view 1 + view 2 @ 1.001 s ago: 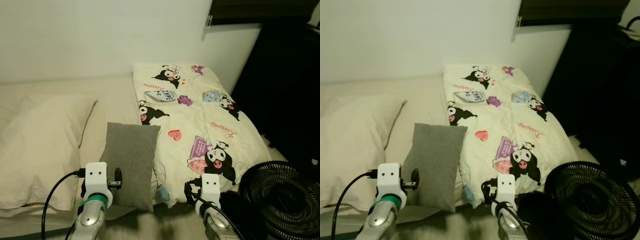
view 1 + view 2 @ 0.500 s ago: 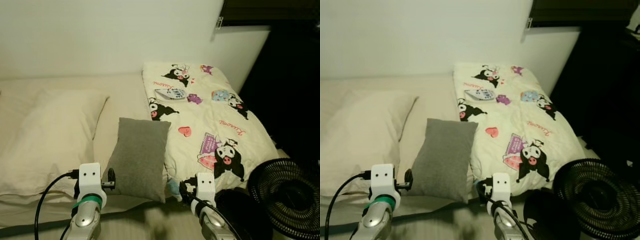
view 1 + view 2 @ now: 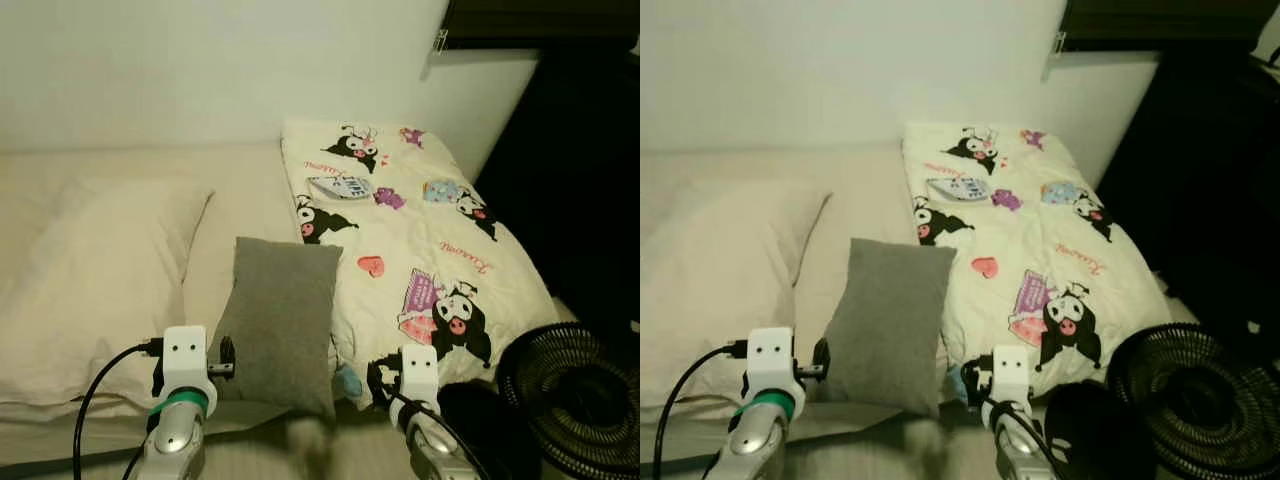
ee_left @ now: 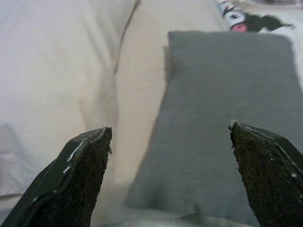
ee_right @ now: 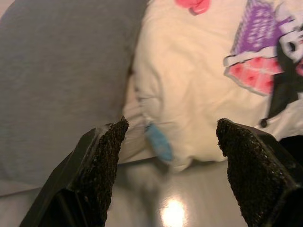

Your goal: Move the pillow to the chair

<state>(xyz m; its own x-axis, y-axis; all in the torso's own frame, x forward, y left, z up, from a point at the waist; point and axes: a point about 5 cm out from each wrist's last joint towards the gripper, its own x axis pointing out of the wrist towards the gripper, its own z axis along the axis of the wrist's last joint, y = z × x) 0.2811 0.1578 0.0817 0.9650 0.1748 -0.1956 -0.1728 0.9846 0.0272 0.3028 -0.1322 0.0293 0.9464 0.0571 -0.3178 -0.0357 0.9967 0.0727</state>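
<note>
Hovering at the lower left of the left eye frame, left gripper (image 4: 170, 156) has its fingers spread wide, nothing between them; in the left wrist view the two black fingertips (image 4: 83, 165) frame the near end of the grey pillow (image 3: 280, 325), not touching it. Right gripper (image 5: 168, 156) sits at the lower centre-right of the head view, fingers also apart and empty; its wrist camera looks at the seam where the grey pillow meets the cartoon-print blanket (image 3: 420, 240), with a strip of glossy floor (image 5: 180, 208) at the bottom of that picture. White wrist housings of both arms poke up along the bottom edge of the head view, a black cable (image 3: 100, 400) looping off the left one. Grey pillow lies flat on the bed (image 3: 240, 180), centre of the frame, long axis running away from the camera, near end at the mattress edge. Its right side touches the blanket edge; a small blue tag (image 5: 158, 142) sticks out under the blanket there. Large cream pillow (image 3: 90, 270) fills the left of the frame, just beside the grey one, a bare strip of sheet between them. Black fan (image 3: 580, 400) stands at lower right, near the right arm. White wall (image 3: 220, 70) across the top, dark furniture at upper right.
</note>
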